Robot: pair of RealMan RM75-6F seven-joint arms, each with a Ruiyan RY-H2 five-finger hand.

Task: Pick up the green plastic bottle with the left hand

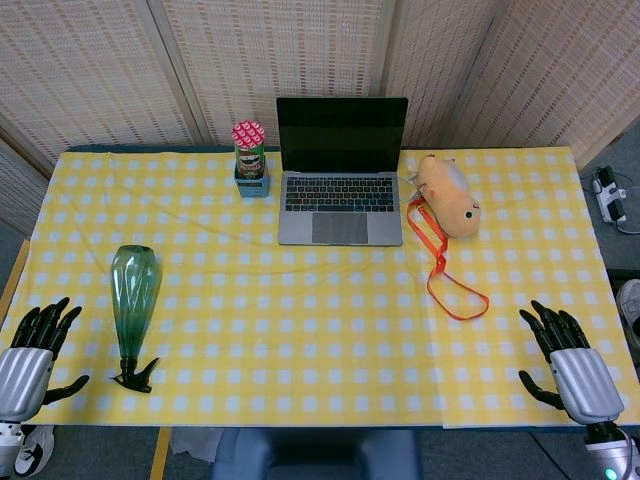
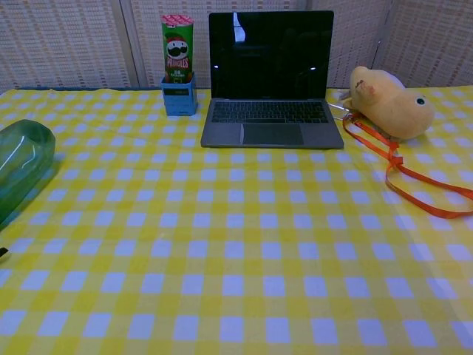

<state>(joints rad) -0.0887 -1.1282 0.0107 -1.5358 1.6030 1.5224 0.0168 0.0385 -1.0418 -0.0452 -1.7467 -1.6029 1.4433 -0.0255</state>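
The green plastic bottle [image 1: 133, 295] lies on its side on the yellow checked tablecloth at the left, its black cap end toward the front edge. In the chest view only its wide base [image 2: 22, 163] shows at the left border. My left hand [image 1: 30, 352] hovers above the table's front left corner, to the left of the bottle and apart from it, fingers spread and holding nothing. My right hand [image 1: 568, 360] hovers above the front right corner, fingers spread, also holding nothing. Neither hand shows in the chest view.
An open laptop [image 1: 340, 190] stands at the back centre. A Pringles can in a blue box [image 1: 249, 160] is to its left. A yellow plush toy [image 1: 450, 192] with an orange strap [image 1: 440, 262] lies at the right. Woven screens stand behind the table.
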